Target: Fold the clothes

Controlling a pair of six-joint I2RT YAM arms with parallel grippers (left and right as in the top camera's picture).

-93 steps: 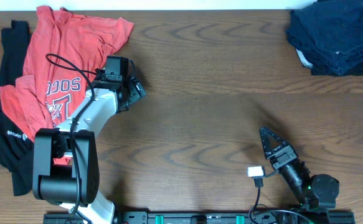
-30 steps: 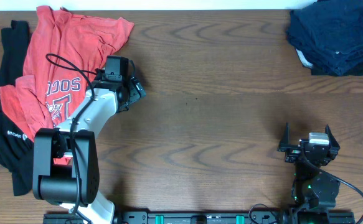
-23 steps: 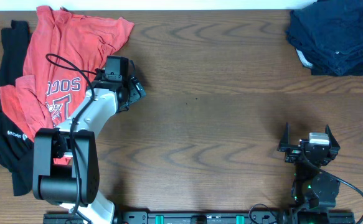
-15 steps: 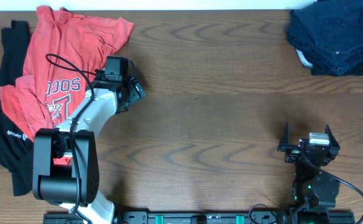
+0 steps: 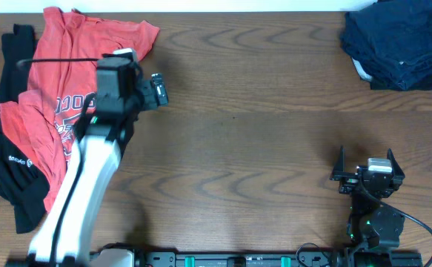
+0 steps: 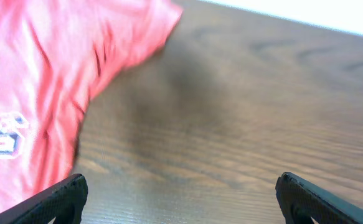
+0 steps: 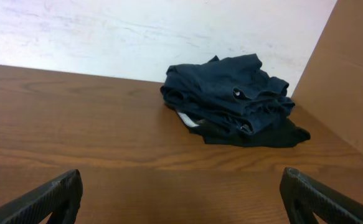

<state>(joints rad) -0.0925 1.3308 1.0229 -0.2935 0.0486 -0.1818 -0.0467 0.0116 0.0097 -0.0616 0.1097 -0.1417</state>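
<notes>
A crumpled red T-shirt (image 5: 75, 59) with white lettering lies at the far left of the table, on top of a black garment (image 5: 8, 167). My left gripper (image 5: 157, 90) is open and empty, raised above the bare wood just right of the shirt's edge. In the left wrist view the red shirt (image 6: 38, 81) fills the left side, and the open jaws (image 6: 181, 202) frame bare wood. My right gripper (image 5: 366, 159) is open and empty near the front right edge. A folded pile of navy clothes (image 5: 397, 41) sits at the far right corner, also in the right wrist view (image 7: 231, 99).
A white wall (image 7: 137, 31) runs behind the table's far edge. A brown cardboard panel (image 7: 352, 74) stands at the right of the navy pile. Bare wood (image 5: 260, 133) stretches between the two arms.
My left arm has lifted, its wrist now over the red shirt's right part, jaws still open. The right arm has not moved in the last second.
</notes>
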